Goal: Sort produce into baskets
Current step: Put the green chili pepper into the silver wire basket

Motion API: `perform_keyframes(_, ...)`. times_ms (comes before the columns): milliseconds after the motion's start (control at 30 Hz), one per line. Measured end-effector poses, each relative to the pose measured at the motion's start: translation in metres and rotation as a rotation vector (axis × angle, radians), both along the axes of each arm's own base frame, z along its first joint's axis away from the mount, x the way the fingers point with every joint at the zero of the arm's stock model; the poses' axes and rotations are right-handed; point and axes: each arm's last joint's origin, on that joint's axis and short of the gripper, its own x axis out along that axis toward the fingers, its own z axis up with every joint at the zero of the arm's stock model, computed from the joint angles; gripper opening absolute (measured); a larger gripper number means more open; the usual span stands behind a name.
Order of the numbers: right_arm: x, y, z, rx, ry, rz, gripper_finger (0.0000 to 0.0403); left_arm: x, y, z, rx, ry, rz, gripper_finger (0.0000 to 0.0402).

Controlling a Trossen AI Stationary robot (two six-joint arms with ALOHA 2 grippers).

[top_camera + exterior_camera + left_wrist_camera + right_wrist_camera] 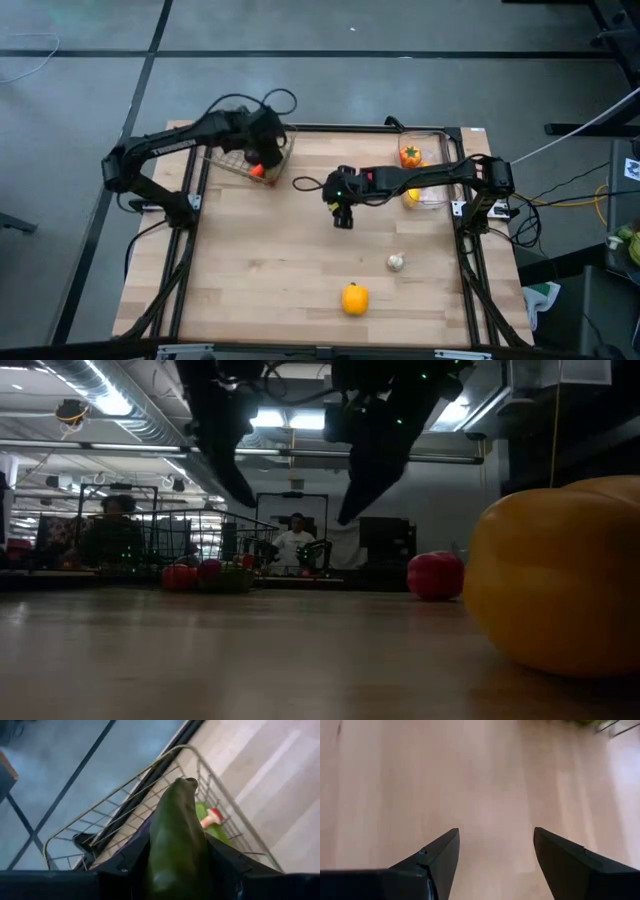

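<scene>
My left gripper (262, 150) is over the metal wire mesh basket (248, 160) at the table's far left, shut on a long dark green vegetable (175, 830). The basket (210, 785) holds a green piece and a red-and-white piece (212, 817). My right gripper (343, 216) is open and empty above bare wood at the table's middle (495, 845). The clear bin (426, 168) at the far right holds orange and yellow produce (410, 155). A white garlic bulb (396, 262) and a yellow-orange pepper (354, 298) lie on the table near the front. My left gripper pinches the green vegetable between its two fingers (227, 862), which lie on its two long sides (200, 855). The vegetable runs out along the fingers, its free end (186, 782) beyond them. It is lifted clear, above the wire basket.
In the low view the yellow-orange pepper (560, 580) fills the near right, and a red piece (435, 575) sits farther back. Bare tabletop lies between the two containers and across the near left. A person (295, 542) sits in the room beyond the table.
</scene>
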Motion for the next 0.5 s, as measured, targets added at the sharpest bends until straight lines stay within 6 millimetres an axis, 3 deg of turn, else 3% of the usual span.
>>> perform_keyframes(267,0.000,0.002,0.000,0.036,-0.002,0.024,0.0253,-0.014,0.037,-0.011,-0.065,0.019,0.123,0.0154)
perform_keyframes(500,0.001,0.001,0.000,0.034,-0.009,0.023,0.0253,-0.002,0.056,-0.043,-0.167,0.068,0.190,0.0155)
